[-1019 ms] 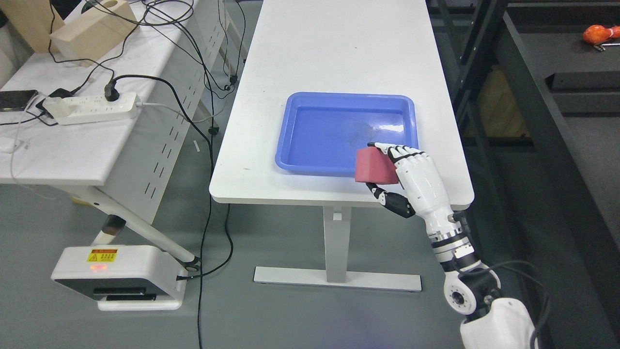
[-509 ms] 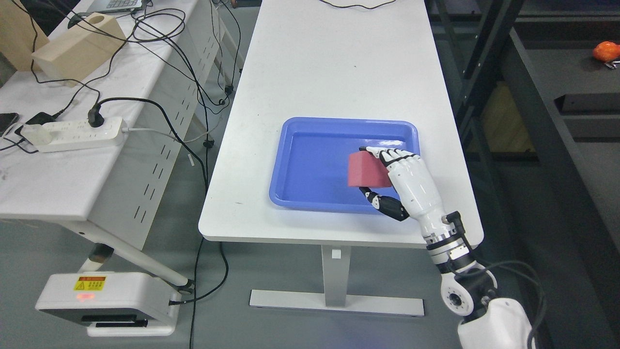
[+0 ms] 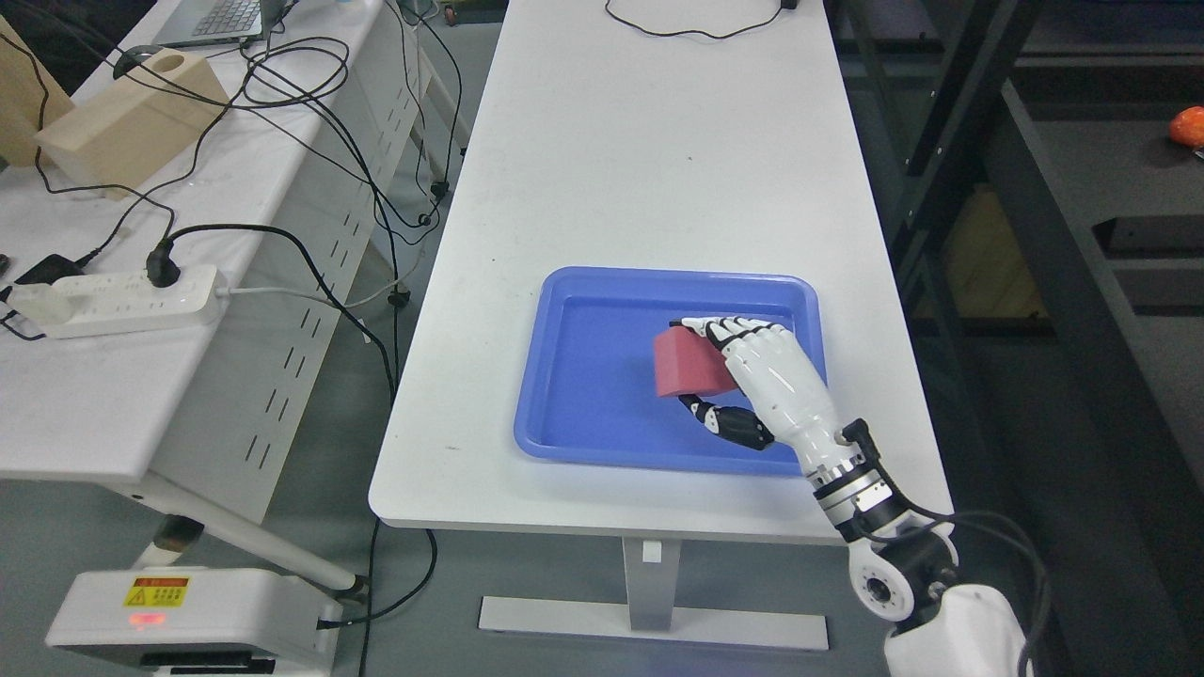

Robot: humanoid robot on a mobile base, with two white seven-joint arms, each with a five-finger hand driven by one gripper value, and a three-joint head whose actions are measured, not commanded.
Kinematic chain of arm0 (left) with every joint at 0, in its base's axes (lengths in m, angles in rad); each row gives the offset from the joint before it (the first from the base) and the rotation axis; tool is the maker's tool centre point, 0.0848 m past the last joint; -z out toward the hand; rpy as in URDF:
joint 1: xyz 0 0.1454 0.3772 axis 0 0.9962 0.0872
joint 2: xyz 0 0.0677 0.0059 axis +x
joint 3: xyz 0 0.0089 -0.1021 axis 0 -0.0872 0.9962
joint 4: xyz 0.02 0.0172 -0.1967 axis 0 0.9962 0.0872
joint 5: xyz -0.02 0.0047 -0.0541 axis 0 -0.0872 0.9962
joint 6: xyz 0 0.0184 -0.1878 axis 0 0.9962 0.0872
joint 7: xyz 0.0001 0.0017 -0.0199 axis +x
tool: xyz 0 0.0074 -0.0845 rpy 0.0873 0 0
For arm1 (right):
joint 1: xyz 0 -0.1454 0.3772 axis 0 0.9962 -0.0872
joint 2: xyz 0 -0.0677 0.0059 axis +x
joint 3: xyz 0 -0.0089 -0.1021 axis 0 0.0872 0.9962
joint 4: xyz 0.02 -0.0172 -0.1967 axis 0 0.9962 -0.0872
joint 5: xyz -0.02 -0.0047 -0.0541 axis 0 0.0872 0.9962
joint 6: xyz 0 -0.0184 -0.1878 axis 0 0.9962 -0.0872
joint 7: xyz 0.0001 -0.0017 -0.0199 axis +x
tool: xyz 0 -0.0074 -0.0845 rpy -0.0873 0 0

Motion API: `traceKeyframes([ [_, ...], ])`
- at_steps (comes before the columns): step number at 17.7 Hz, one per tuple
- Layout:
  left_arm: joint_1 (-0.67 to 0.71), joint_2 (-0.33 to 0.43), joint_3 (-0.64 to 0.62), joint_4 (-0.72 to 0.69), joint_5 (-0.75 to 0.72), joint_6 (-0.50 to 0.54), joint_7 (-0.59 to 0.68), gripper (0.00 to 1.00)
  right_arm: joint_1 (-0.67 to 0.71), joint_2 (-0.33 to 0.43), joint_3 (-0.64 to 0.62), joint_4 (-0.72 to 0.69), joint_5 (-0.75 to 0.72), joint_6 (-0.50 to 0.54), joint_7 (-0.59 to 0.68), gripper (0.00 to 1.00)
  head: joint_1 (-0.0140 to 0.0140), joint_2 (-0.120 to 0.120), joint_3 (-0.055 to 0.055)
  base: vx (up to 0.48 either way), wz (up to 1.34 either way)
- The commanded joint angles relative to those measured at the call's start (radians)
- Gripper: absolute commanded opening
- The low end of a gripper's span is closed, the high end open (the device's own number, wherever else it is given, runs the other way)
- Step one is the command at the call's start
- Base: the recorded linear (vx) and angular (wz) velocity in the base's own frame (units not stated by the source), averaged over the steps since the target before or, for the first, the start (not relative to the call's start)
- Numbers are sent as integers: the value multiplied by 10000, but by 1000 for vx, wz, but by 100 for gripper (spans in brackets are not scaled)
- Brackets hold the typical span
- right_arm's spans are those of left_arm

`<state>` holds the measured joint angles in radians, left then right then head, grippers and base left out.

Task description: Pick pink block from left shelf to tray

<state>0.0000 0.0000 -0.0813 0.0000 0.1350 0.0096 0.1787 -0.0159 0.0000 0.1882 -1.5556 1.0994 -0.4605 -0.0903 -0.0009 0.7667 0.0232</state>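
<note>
Right robot hand [image 3: 720, 376] now farther over blue tray [image 3: 574, 442], gripping pink block [image 3: 687, 362]

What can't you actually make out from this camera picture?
- Whether the pink block rests on the blue tray or hangs above it: head view, no side angle.
- Block's right side: covered by the right hand.
- Left arm: outside the frame.
- Orange object: cut off by the right edge.

The right hand [image 3: 757, 381] reaches in from the lower right over the blue tray [image 3: 564, 376], fingers and thumb clasping the pink block [image 3: 685, 364] above the tray's right half. The tray sits near the white table's [image 3: 640, 150] near edge. A power strip [image 3: 113, 299] lies on the left table.
</note>
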Motion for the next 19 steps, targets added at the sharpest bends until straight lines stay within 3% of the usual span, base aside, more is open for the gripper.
traceKeyframes([
  [1, -291, 175, 0, -174, 0, -4, 8, 100, -133, -174, 159, 47, 36, 202, 319, 24, 0, 0, 0, 97, -4],
  [4, -291, 175, 0, -174, 0, -4, 8, 100, -118, -174, 143, 63, -87, 600, 933, 49, 0, 0, 0, 82, 2],
  [8, -291, 175, 0, -174, 0, -4, 8, 100, -10, -174, 143, 63, -347, 907, 965, 72, 0, 0, 0, 48, 0],
  [13, -291, 175, 0, -174, 0, -4, 8, 100, 113, -174, 6, 63, -1817, 1322, 1148, 98, 0, 0, 0, 6, 0],
  [17, -291, 175, 0, -174, 0, -4, 8, 100, 113, -174, -178, 63, -2935, 1568, 1410, 99, 0, 0, 0, 0, 0],
  [19, -291, 175, 0, -174, 0, -4, 8, 100, 97, -174, -484, 63, -5687, 1552, 1516, 99, 0, 0, 0, 0, 0],
])
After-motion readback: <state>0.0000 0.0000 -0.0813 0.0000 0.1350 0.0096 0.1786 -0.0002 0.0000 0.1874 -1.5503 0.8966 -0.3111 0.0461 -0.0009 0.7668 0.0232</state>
